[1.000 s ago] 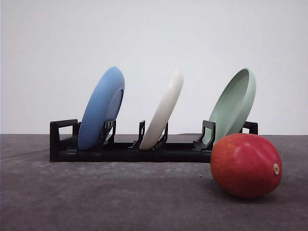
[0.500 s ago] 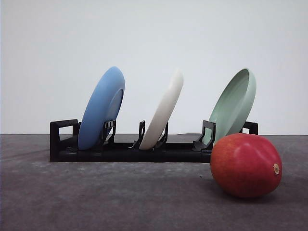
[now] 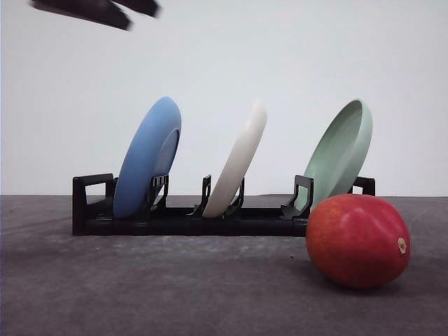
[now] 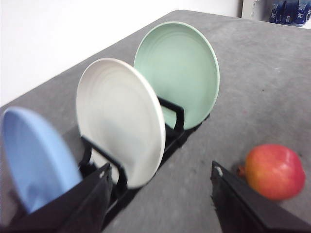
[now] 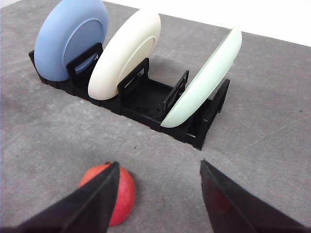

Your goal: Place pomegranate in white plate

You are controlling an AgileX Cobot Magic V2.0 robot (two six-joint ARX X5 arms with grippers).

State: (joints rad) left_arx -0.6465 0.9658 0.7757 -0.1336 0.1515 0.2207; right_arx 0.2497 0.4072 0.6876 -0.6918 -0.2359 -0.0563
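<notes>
The red pomegranate lies on the grey table, at the front right, just before the rack's right end. The white plate stands tilted on edge in the middle slot of a black rack. My left gripper is open with nothing between its fingers, and hangs above the table with the white plate and the pomegranate ahead of it. My right gripper is also open and empty. It is raised over the table, and one of its fingers partly hides the pomegranate.
A blue plate stands in the rack's left slot and a pale green plate in the right slot, close behind the pomegranate. Dark blurred bars of an arm cross the top left of the front view. Bare grey table lies before the rack.
Dark blurred bars of an arm have come into the top left of the front view. The plates, rack and pomegranate have not moved.
</notes>
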